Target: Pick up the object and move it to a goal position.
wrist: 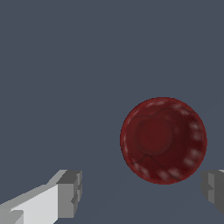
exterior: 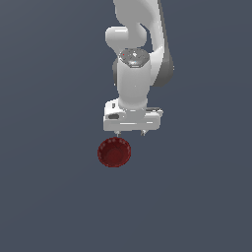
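While the tool [exterior: 130,132] hangs released, its two fingers spread wide and gripping nothing, the dark red bowl [exterior: 114,152] lies upright on the grey desk [exterior: 49,197]. In the exterior view, the bowl sits at about seven o'clock from the fingertips, near them but apart.

The only thing apart from the task is the surface [exterior: 49,197], a flat, matte, slate blue-grey ground. In the exterior view it fills the frame from the upper left to the lower right corner and reaches all four edges, in one even tone. In the wrist view the same surface [wrist: 65,65] takes up the whole upper half and most of the left side of the frame, equally plain and uniform in colour.
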Motion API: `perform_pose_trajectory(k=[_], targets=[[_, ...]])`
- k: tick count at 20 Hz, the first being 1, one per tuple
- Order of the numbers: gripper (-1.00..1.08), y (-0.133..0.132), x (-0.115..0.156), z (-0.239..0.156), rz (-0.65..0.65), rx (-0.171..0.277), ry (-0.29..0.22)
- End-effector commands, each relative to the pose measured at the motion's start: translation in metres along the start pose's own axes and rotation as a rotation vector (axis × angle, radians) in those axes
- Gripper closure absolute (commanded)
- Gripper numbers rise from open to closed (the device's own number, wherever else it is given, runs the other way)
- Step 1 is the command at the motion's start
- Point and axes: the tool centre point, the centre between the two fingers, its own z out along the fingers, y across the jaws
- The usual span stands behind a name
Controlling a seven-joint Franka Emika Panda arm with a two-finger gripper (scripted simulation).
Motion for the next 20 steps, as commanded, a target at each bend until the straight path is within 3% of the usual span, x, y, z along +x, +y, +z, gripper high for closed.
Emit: perform_pose_trajectory(k=[1,11,20], targets=[[-0.20,0.000,0.000,0.000,0.000,0.000,0.000],[-0.20,0.019,0.006,0.011,-0.003,0.023,-0.042],[-0.20,0.065,0.016,0.040,-0.022,0.101,-0.136]])
